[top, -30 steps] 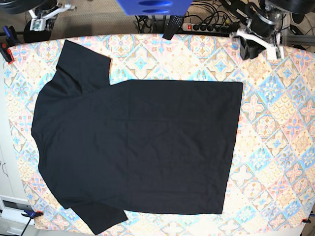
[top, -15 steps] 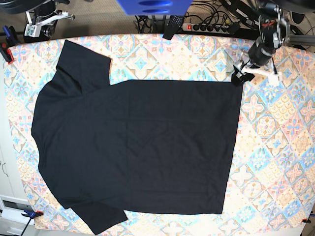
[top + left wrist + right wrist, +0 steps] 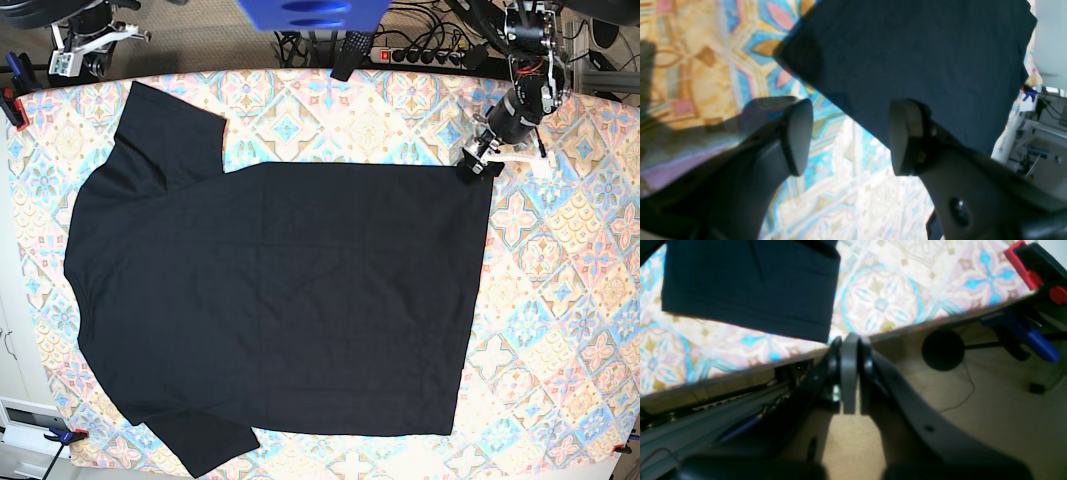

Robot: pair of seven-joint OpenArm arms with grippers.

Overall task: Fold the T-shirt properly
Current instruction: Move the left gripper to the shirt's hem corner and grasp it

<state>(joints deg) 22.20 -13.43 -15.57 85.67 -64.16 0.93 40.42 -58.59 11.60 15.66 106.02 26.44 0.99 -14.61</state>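
Observation:
The black T-shirt [image 3: 280,300] lies flat on the patterned tablecloth [image 3: 560,300], sleeves at the left and hem at the right. My left gripper [image 3: 478,165] hovers low at the hem's far right corner, open. In the left wrist view the shirt's corner [image 3: 907,50] lies under the open left gripper [image 3: 851,113], and the far side edge runs between the fingers with nothing held. My right gripper [image 3: 85,45] hangs beyond the table's far left edge. In the right wrist view the right gripper [image 3: 849,343] is shut and empty, just off the table edge near a sleeve [image 3: 750,283].
Red clamps [image 3: 12,105] [image 3: 1023,263] pin the cloth at the far left corner, and a blue one [image 3: 65,435] at the near left. A power strip [image 3: 420,55] with cables and a blue object [image 3: 310,12] sit behind the table.
My left arm has come down from the table's back edge to the hem's far corner, and its jaws have opened. The right arm shifted slightly nearer to the table's far edge.

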